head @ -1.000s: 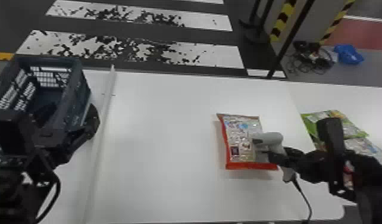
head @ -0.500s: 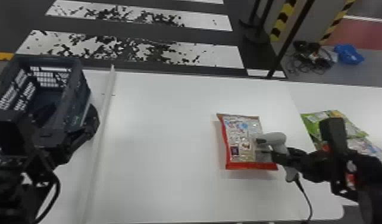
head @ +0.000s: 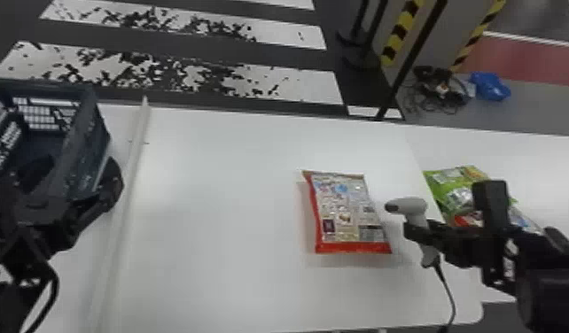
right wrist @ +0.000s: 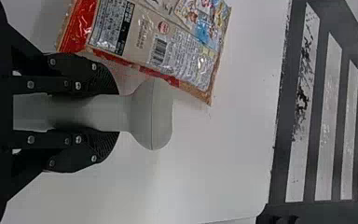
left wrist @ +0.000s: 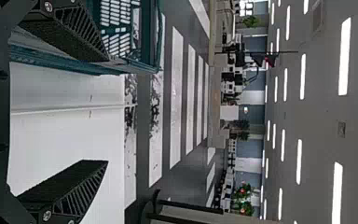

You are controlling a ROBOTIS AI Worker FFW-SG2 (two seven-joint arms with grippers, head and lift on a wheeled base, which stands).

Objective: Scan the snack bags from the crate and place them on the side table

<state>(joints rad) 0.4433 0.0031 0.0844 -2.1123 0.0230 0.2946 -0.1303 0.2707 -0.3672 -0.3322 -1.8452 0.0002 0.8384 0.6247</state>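
Scanner point(head: 414, 208), pinched in the right gripper point(right wrist: 116, 112), hangs beside the snack bag point(head: 348, 212) on the white table point(head: 217, 248); scanning step, I'd guess. Left gripper point(left wrist: 107, 111): spread, left of the bag. Next: shift it right, onto the side table point(head: 540, 164).

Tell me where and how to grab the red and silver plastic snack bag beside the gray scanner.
Probably pinch the bag by its red left edge from the left with the open left end effector; it lies flat, scanner at right.
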